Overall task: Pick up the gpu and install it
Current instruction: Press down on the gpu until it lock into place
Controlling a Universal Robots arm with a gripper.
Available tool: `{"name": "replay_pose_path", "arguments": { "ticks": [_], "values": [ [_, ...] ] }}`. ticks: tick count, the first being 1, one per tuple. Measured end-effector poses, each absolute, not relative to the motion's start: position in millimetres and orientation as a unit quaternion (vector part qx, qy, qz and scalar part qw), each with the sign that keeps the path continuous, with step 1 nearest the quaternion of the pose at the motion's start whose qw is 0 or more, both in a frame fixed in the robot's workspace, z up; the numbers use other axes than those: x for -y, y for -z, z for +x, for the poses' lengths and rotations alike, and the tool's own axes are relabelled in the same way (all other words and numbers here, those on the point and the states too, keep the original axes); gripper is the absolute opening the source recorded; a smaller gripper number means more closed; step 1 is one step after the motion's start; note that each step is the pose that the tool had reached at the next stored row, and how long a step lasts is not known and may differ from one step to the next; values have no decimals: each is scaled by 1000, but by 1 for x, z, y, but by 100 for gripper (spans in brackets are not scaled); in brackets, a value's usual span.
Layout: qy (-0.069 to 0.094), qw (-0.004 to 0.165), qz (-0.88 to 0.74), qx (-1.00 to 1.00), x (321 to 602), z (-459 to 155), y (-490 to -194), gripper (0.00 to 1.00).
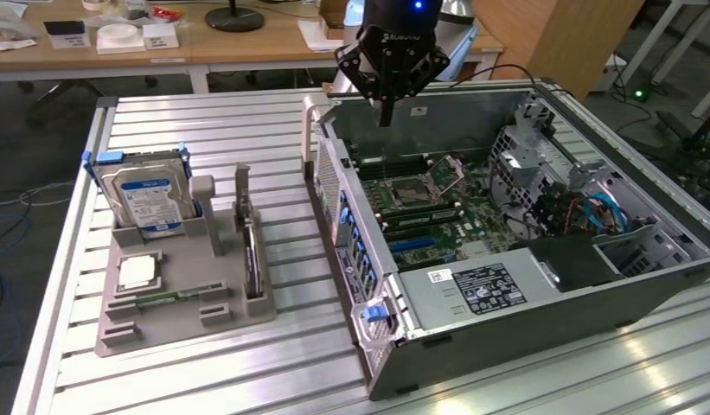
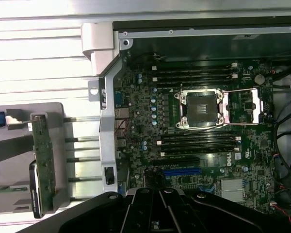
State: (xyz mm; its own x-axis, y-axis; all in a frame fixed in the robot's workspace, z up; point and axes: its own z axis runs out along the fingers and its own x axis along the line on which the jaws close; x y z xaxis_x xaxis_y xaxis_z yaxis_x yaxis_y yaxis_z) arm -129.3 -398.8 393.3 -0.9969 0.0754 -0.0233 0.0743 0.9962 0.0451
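Evidently the gpu point(image 1: 252, 256) has not been lifted: it stands on edge in a slot of the gray holder tray point(image 1: 158, 327), presumably so its upper edge can be pinched. It is a thin dark card (green-edged in the wrist view). The gripper point(image 1: 386, 112) hovers over the open computer case point(image 1: 540, 311), fingers pressed together, holding nothing.

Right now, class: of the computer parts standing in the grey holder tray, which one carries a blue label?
The thick silver hard drive, upright at the tray's far end; the thin dark card has none.

An open computer case point(image 1: 505, 294) sits beside a blue-labelled hard drive point(image 1: 147, 197).
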Motion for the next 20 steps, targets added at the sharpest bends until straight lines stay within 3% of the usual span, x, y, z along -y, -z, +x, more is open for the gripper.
{"name": "replay_pose_path", "arguments": {
  "ticks": [20],
  "values": [
    [-22,12,37,-999,399,-152,-393,11]
  ]
}}
